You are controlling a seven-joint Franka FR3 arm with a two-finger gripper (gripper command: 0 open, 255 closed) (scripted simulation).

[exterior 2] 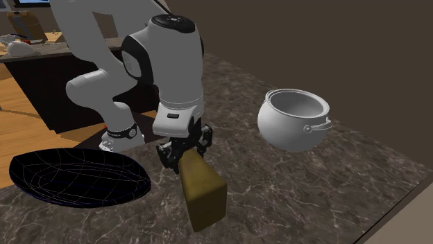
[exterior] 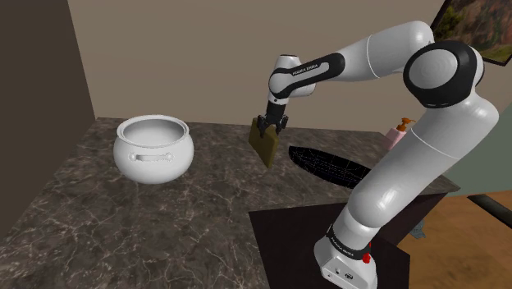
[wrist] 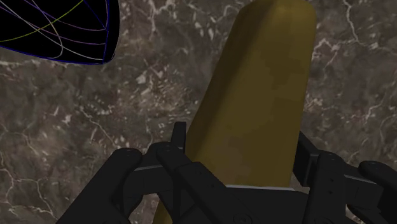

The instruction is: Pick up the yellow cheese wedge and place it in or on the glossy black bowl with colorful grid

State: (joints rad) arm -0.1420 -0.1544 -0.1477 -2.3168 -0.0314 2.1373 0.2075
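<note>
I count one cheese wedge [exterior: 264,146], one black bowl [exterior: 328,164] and one white pot [exterior: 153,148]. My arm stretches over the counter [exterior: 123,222], end effector [exterior: 271,125] pointing down, clamped on the wedge, which rests near the bowl.

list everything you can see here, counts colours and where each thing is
cheese wedge: one, dull yellow, clasped in the gripper on the counter
bowl: one, glossy black with coloured grid lines, on the counter
pot: one, white, on the counter, shoulder view's left
counter: one, dark veined stone
bottle: one, pinkish, orange top, behind the arm
framed picture: one, wall, shoulder view's upper right
stand: one, black, shoulder view's lower right
arm: one, white with dark joints
gripper: one, black, shut on the cheese wedge
</note>
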